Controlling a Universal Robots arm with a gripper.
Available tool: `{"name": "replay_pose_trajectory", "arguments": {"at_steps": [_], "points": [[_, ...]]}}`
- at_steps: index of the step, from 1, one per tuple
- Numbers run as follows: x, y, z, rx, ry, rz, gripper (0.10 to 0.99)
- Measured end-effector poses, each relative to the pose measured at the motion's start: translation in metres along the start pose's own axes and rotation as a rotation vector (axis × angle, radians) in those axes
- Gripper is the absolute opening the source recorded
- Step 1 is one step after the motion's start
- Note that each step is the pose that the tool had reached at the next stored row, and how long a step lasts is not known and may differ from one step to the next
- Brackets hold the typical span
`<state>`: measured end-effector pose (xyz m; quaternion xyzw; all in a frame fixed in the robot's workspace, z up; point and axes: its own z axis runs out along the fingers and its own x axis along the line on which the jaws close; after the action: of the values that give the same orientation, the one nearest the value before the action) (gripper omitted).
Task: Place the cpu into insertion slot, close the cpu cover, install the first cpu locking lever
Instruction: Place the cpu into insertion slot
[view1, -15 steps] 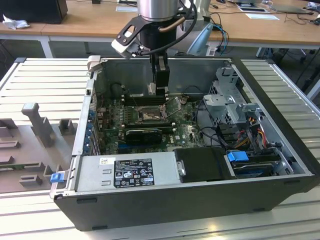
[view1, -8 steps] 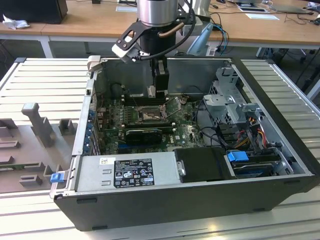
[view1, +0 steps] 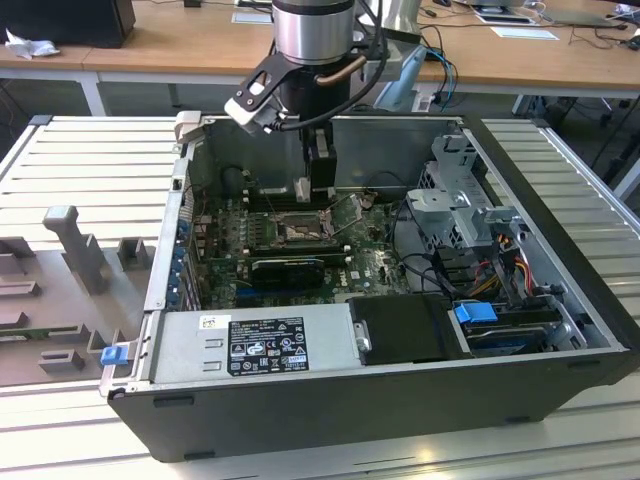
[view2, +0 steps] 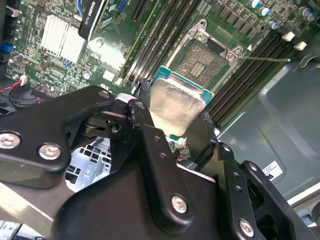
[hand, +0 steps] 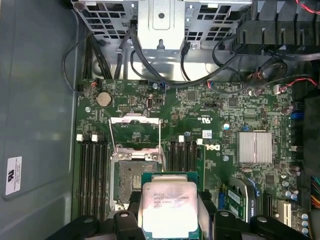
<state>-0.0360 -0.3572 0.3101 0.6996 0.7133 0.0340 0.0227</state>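
My gripper (view2: 175, 107) is shut on the cpu (view2: 176, 106), a pale silver square chip with a green edge, pinched between two black fingers (view2: 145, 125). In the first wrist view the cpu (hand: 169, 205) hangs over the board beside the insertion slot (hand: 131, 182), overlapping its edge. The slot (view2: 205, 60) lies uncovered, with its dull grey centre showing. The cpu cover (hand: 135, 131) is swung open past the slot. A thin locking lever (view2: 265, 59) sticks out sideways from the slot. In the exterior view the gripper (view1: 310, 192) hovers just above the slot (view1: 295, 232).
The green motherboard (view1: 370, 265) lies in an open black computer case (view1: 400, 400). A metal drive cage (view1: 455, 205) and cable bundle stand at the exterior view's right. Black memory slots (hand: 92, 170) flank the socket, and a finned heatsink (hand: 254, 147) sits nearby.
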Motion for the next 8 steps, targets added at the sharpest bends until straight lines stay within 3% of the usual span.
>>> {"name": "replay_pose_trajectory", "arguments": {"at_steps": [3,8], "points": [[0.0,-0.0002,0.0029,0.0,-0.0001,0.001,0.529],[-0.0002,-0.0011,0.0139,0.0,-0.0002,0.002,0.529]]}}
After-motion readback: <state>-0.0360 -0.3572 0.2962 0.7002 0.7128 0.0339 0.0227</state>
